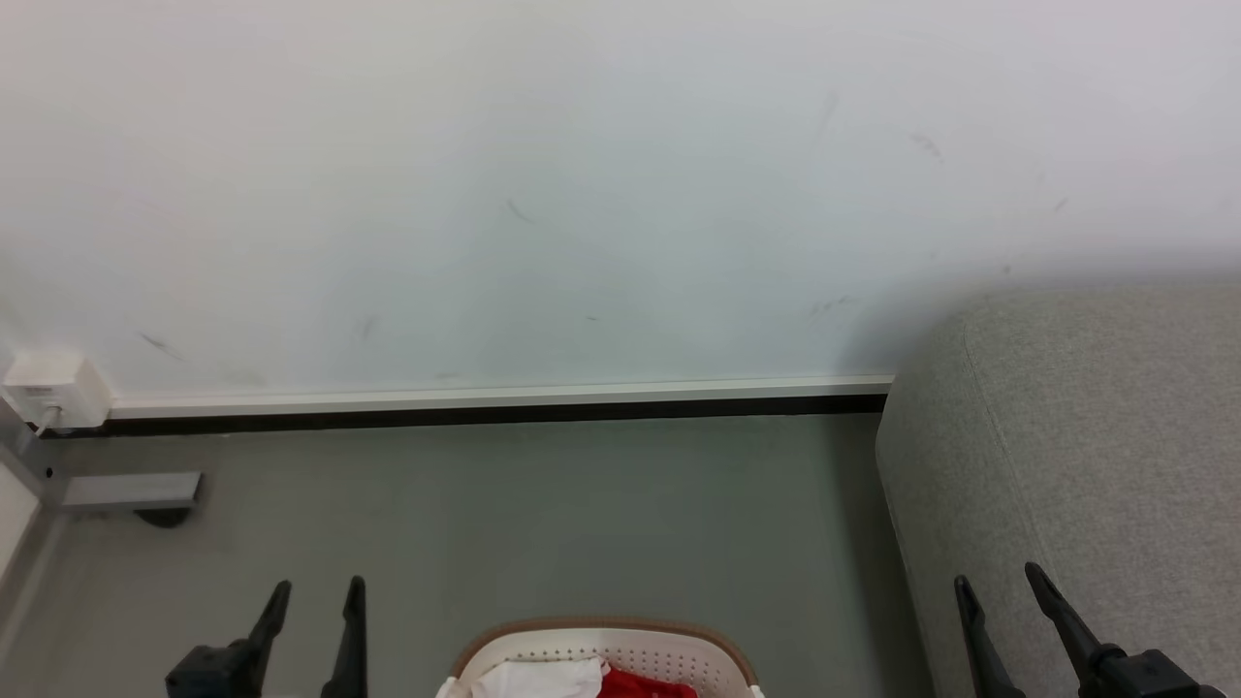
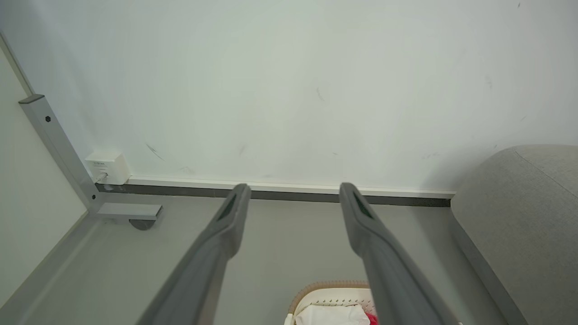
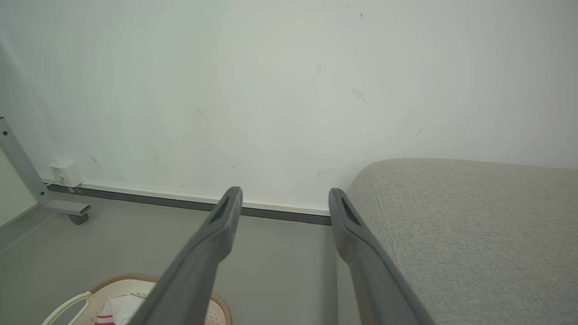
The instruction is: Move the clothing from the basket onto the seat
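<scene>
Where it lies heaped in the basket [image 1: 606, 642] at 6 o'clock of the head view, the clothing [image 1: 582, 682] shows as white cloth beside a red fold; the frame's lower edge cuts off most of the pile.
Handling, judged: soft, light, limp. It will sag and trail, and may drag a second piece up with it. Neither fragile nor slippery.
Hold, judged: pinch a raised fold or bunched crest at the top of the heap, deep enough to trap several layers, not a loose hem.
Basket: cream, perforated wall, brown rim, on the floor [image 1: 543, 504]. Probably light enough to shift if cloth snags the rim.
Seat [image 1: 1086, 456]: grey upholstery, 3 to 5 o'clock, apart from the basket with bare floor between.
Left gripper [image 1: 318, 584]: 7 o'clock, jaws spread wide, nothing held, clear of the basket.
Right gripper [image 1: 997, 574]: 5 o'clock, jaws spread wide, nothing held, in front of the seat.
Wall [image 1: 582, 194]: pale, scuffed, 12 o'clock, skirting [image 1: 485, 397] at its foot.
Socket box [image 1: 53, 388] and metal frame foot [image 1: 131, 491]: 9 o'clock.
</scene>
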Robot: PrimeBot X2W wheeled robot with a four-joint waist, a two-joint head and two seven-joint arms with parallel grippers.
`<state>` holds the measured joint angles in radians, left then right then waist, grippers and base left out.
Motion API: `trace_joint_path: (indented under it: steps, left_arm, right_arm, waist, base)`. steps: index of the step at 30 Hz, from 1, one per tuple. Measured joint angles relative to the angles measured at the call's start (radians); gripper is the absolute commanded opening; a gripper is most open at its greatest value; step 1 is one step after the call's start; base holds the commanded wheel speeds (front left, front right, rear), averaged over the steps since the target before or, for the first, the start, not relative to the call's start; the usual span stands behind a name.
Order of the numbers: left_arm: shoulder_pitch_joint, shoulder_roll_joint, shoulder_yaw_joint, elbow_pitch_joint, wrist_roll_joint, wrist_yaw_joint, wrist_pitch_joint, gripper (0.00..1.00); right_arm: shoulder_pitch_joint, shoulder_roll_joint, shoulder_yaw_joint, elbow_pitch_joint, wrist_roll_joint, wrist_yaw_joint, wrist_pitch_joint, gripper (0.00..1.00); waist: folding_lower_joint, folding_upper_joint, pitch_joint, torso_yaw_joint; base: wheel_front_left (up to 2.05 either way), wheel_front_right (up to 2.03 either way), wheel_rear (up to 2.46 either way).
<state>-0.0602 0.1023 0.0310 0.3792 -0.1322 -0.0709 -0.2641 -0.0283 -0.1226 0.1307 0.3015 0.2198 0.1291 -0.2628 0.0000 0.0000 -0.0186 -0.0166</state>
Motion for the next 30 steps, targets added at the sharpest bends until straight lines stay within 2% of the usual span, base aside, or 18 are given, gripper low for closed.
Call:
trace_joint_path:
  steps: [14, 22, 30]
  left_arm:
    - [-0.005, -0.014, 0.015, 0.003, 0.008, -0.012, 0.000, 1.00]
    - [-0.087, -0.019, -0.038, 0.036, 0.017, -0.027, 0.001, 1.00]
    - [-0.211, -0.020, -0.108, 0.105, 0.056, -0.029, 0.115, 1.00]
  right_arm:
    - [-0.004, -0.004, 0.005, -0.003, 0.000, 0.000, -0.002, 1.00]
    - [-0.058, -0.010, -0.003, -0.038, 0.004, 0.000, -0.002, 1.00]
    - [-0.138, -0.012, -0.009, -0.076, 0.007, 0.000, -0.002, 1.00]
  waist:
    - [0.0000, 0.0000, 0.020, -0.013]
    - [0.0000, 0.0000, 0.096, -0.027]
    - [0.0001, 0.0000, 0.203, -0.055]
  base:
    - [0.00, 0.00, 0.00]
    - [0.00, 0.00, 0.00]
    - [0.00, 0.00, 0.00]
